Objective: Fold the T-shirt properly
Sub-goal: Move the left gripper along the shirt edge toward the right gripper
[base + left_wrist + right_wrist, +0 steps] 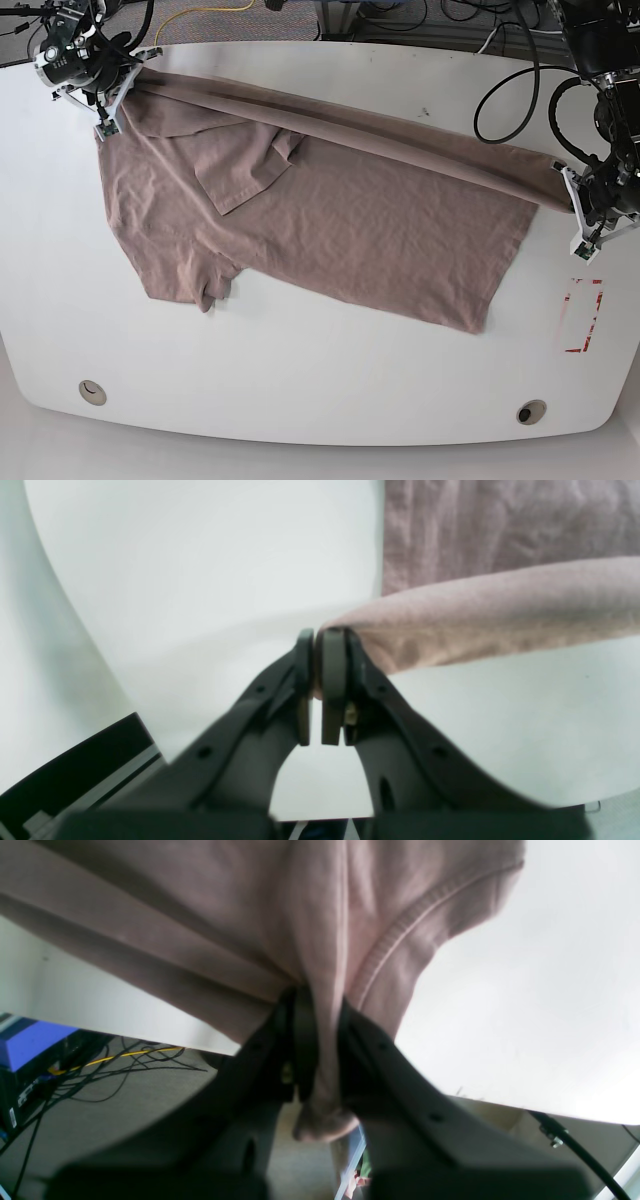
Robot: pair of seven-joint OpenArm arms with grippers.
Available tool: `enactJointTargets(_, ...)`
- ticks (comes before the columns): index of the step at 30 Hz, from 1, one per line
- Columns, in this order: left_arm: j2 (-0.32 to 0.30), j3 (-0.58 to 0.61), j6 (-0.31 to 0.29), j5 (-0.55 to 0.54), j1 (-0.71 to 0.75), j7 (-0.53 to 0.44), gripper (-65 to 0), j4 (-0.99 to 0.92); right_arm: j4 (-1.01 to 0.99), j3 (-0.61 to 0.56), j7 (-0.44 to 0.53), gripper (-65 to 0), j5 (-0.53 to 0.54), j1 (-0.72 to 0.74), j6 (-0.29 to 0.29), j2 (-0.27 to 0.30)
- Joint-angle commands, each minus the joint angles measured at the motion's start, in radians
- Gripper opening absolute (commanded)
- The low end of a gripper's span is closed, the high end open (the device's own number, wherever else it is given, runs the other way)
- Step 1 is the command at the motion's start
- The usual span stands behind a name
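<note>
The light is bright, even and diffuse. The white table [300, 400] looks almost overexposed in both wrist views, with only soft, faint shadows. In these views the near gripper bodies are blurred and dark. The base view is sharp, and its table edges curve from lens distortion.

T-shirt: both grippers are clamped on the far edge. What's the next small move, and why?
Probably keep both ends at the far side, easing the left one slightly inward to slacken the taut edge, then open both grippers to let it go. The left gripper pinches the hem corner and the right gripper the neckline end of the T-shirt; the fabric between them is raised in a taut roll while the rest lies flat on the table.
</note>
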Motion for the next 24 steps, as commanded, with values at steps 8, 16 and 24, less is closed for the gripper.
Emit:
enactJointTargets(8, -0.019, 0.063, -0.001, 0.005, -0.059, -0.03, -64.7, -0.044, 0.015, 0.007, 0.0, -62.1, -0.009, -0.003, -0.002, -0.012)
enactJointTargets(16, -0.019, 0.102, -0.001, 0.007, -0.059, -0.095, -64.4, -0.096, 0.015, 0.007, 0.0, -62.1, -0.011, -0.003, -0.002, -0.015)
enactJointTargets(24, -0.036, 0.149, -0.001, 0.007, -0.11, -0.096, -53.9, -0.167, 0.015, 0.007, 0.0, -61.0, -0.011, -0.003, -0.002, -0.015)
